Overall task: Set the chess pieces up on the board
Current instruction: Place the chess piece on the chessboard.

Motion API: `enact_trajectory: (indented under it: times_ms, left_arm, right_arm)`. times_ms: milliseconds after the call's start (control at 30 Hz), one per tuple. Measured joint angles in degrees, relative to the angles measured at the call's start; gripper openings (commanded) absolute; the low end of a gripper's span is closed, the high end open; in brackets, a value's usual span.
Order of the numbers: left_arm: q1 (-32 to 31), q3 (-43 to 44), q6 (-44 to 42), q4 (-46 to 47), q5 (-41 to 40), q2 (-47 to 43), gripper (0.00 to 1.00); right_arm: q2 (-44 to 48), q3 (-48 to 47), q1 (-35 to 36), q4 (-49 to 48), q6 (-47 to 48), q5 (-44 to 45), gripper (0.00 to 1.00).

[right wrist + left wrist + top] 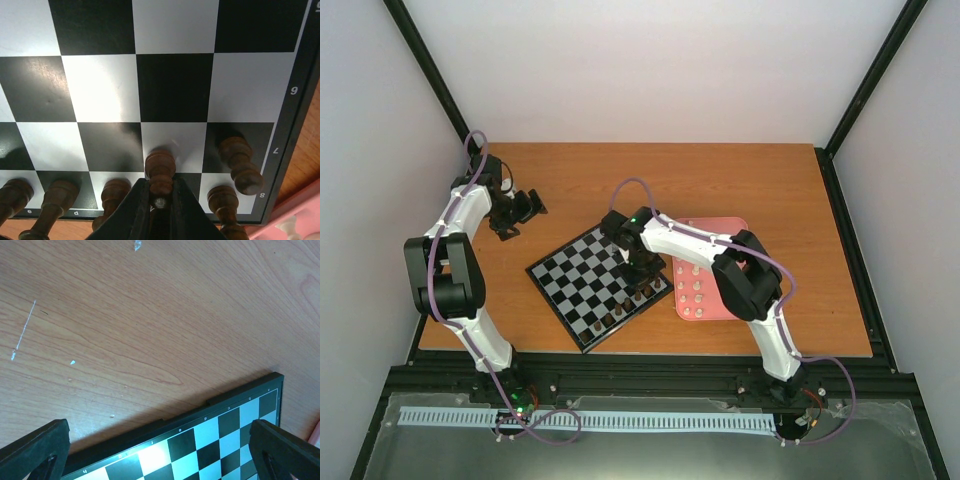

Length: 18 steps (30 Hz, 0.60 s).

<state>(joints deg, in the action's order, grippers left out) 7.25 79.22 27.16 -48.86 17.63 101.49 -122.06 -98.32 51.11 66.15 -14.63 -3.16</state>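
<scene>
The board (582, 280) lies at the table's middle, turned diagonally. Several dark brown pieces (632, 298) stand along its near right edge. My right gripper (632, 266) is over that edge. In the right wrist view it (161, 192) is shut on a dark brown piece (160, 170) whose base rests on a pale square in the second row. Other brown pieces (240, 164) stand beside it in the edge rows. Cream-white pieces (696, 290) stand in the pink tray (720, 228). My left gripper (520, 212) is open and empty over bare table left of the board; its wrist view shows the board's rim (200, 410).
The pink tray lies right of the board, partly under my right arm. A black frame borders the table's near edge (650, 372) and black posts stand at the back corners. The tray's corner shows in the right wrist view (295, 225).
</scene>
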Motion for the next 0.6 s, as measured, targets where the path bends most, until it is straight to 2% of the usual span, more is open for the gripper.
enact_trajectory:
  times_ms: [133, 300, 600]
  left_arm:
    - [0.0, 0.0, 0.0, 0.0, 0.0, 0.0, 1.0]
    - [0.0, 0.0, 0.0, 0.0, 0.0, 0.0, 1.0]
    - [0.0, 0.0, 0.0, 0.0, 0.0, 0.0, 1.0]
  right_arm:
    - [-0.4, -0.7, 0.0, 0.3, 0.0, 0.8, 0.05]
    - [-0.7, -1.6, 0.0, 0.3, 0.0, 1.1, 0.13]
    - [-0.8, -1.7, 0.0, 0.5, 0.2, 1.2, 0.14]
